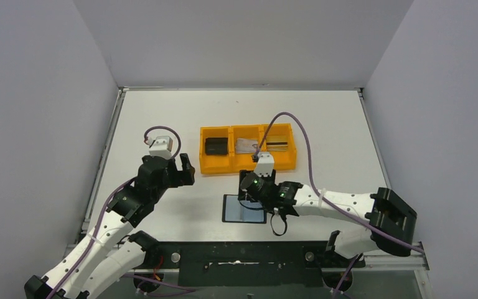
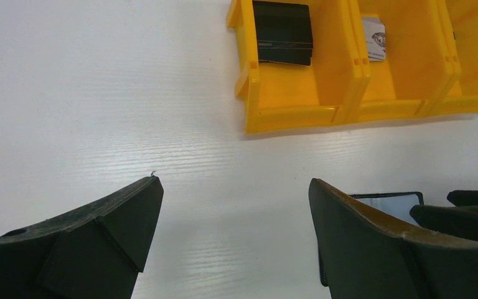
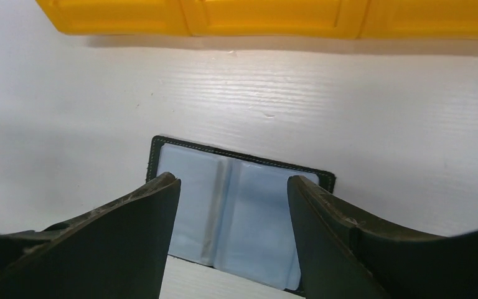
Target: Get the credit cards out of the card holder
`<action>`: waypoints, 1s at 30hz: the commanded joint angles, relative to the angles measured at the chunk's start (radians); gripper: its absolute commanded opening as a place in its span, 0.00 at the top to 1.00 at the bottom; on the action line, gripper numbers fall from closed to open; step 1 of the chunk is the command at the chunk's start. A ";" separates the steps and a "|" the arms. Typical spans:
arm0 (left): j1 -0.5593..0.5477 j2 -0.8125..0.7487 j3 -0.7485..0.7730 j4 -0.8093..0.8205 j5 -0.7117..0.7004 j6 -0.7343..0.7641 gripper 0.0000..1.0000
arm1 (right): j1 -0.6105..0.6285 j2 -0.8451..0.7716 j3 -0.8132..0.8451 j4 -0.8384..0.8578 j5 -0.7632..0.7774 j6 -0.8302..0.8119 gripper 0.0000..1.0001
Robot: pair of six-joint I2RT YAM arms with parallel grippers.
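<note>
Card holder (image 1: 244, 209) lies open, lower centre; pockets look empty. Silver card (image 1: 244, 146) and gold card (image 1: 278, 142) lie in tray (image 1: 224, 167), upper centre. Right gripper (image 3: 233, 184) hovers over holder, jaws apart, empty. Left gripper (image 2: 236, 182) wide apart, empty. Removal looks done; next: retract clear.

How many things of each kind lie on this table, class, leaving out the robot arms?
Credit cards: 2 (silvery-grey card, gold card)
Card holder: 1
Orange tray: 1
Black block: 1
Total: 5
</note>
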 commanded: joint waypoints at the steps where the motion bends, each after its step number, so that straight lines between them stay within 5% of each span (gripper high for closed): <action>1: 0.005 -0.021 0.016 0.031 -0.019 0.001 0.11 | 0.078 0.103 0.111 -0.062 0.135 0.148 0.34; 30: 0.006 -0.030 0.014 0.026 -0.033 -0.006 0.11 | 0.185 0.516 0.280 -0.152 0.038 0.250 0.32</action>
